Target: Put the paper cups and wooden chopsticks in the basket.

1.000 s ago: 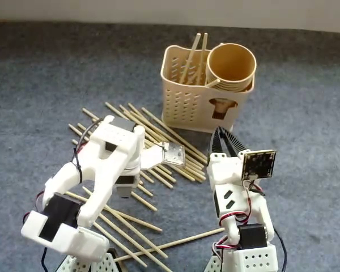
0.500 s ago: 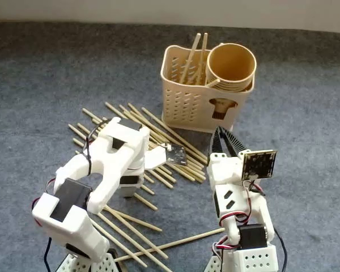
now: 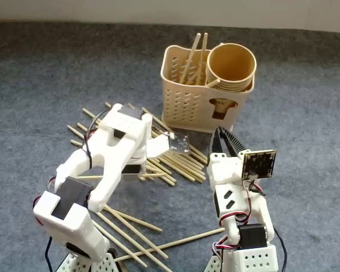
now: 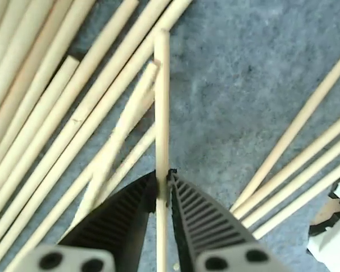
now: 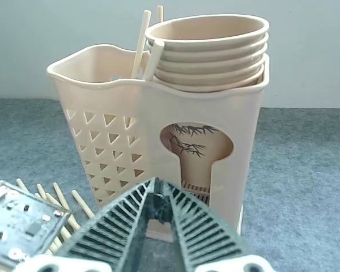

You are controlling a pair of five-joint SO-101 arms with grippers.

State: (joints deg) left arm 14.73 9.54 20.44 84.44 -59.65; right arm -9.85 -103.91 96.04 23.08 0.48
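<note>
**Grey carpet (image 3: 39,79): one more stick (image 4: 161,102) picked**

Carpet runs under everything. On the left, the left arm has shifted only slightly over the pile (image 3: 178,161) in the last second. A stick now lies crosswise under its wrist where none lay before. The left wrist view shows what the high view hides: the left gripper (image 4: 163,177) pinches that stick between its fingertips, seemingly above the loose ones. So the pick looks made, and the carry to the basket (image 3: 187,110) should come next. Many sticks are still on the carpet. Further right, the basket already holds several sticks and the stacked cups (image 3: 231,65). On the right, the right arm has not moved. The right gripper (image 5: 158,195) points at the basket, its fingers pressed together on nothing, which the high view shows less plainly.
</note>
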